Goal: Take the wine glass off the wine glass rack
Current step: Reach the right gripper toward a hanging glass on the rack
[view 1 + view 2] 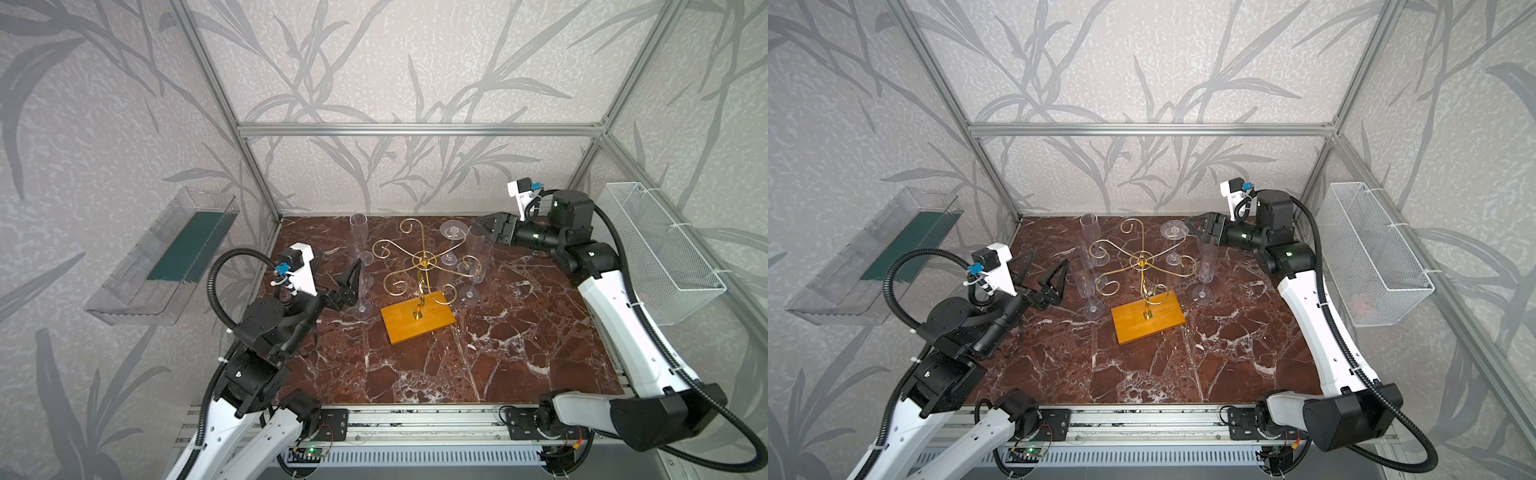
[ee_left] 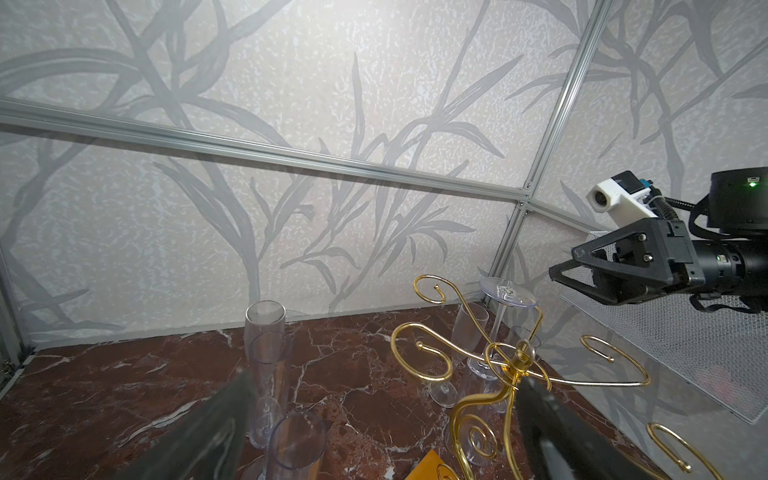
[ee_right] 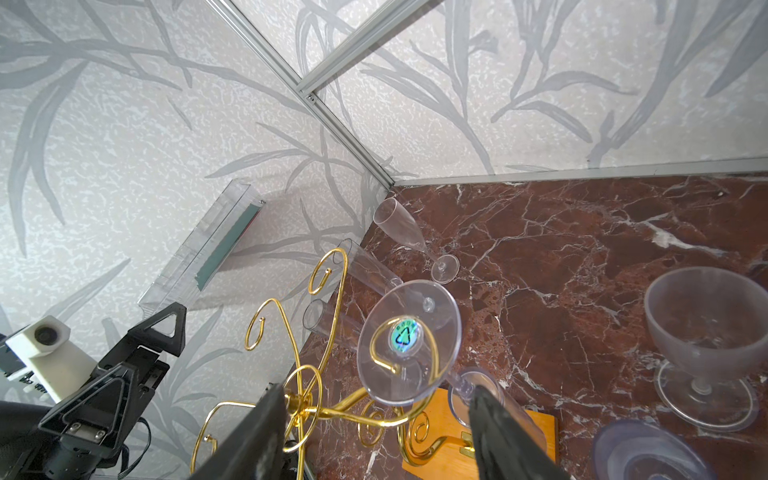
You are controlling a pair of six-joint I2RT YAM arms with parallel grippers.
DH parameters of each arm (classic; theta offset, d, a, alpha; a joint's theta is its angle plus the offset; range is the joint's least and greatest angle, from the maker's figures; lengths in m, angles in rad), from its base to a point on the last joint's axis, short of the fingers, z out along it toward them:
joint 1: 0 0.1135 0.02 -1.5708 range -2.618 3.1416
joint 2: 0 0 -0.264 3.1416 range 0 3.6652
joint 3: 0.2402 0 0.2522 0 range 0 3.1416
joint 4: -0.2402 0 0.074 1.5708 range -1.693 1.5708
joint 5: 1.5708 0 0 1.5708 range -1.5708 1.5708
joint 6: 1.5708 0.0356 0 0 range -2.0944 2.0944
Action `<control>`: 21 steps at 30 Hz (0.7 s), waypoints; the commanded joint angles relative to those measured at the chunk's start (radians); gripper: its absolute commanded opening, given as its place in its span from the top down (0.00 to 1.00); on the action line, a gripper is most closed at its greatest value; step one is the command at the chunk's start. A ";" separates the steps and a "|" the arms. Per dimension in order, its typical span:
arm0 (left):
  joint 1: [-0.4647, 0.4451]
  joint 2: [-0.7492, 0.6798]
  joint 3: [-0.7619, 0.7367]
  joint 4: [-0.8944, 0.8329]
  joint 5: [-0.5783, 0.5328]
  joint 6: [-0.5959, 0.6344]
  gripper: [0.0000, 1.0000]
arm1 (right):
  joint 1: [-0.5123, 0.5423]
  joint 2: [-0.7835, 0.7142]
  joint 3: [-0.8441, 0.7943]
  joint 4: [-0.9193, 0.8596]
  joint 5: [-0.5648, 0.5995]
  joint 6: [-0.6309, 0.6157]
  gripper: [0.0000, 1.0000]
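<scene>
Now: wine glass on the rack, right jaws parted at its foot

The right gripper [image 1: 478, 230] is seen with its jaws partly spread and nothing clamped between them. In the right wrist view its two dark fingers [image 3: 257, 436] are set to either side of the round foot of the wine glass [image 3: 409, 343]; whether that foot is touched cannot be told. The wine glass, a clear flute, is hung upside down by its foot in a spiral tip of the wine glass rack [image 1: 423, 261], on an arm at the far right, with its bowl pointed down toward the surface [image 1: 498, 353].

The left gripper [image 1: 1048, 257] is held with its jaws wide and empty, just left of the rack. Close beside it a near flute [image 1: 1093, 311] is stood upright, and a far flute [image 1: 358, 232] is stood behind that one. A right flute [image 1: 469, 296] is stood upright on the other side of the rack. The gold post is fixed to an orange-yellow wooden base [image 1: 417, 320] near the middle of the red marble surface.
</scene>
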 commanded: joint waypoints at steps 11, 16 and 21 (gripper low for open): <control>0.007 -0.041 -0.051 0.015 -0.015 -0.125 0.02 | -0.047 0.199 0.064 0.223 -0.177 0.196 0.42; 0.008 -0.047 -0.059 0.002 -0.014 -0.141 0.03 | -0.051 0.279 0.072 0.327 -0.261 0.276 0.43; 0.006 -0.057 -0.068 -0.005 -0.020 -0.149 0.03 | -0.051 0.335 0.067 0.433 -0.325 0.367 0.46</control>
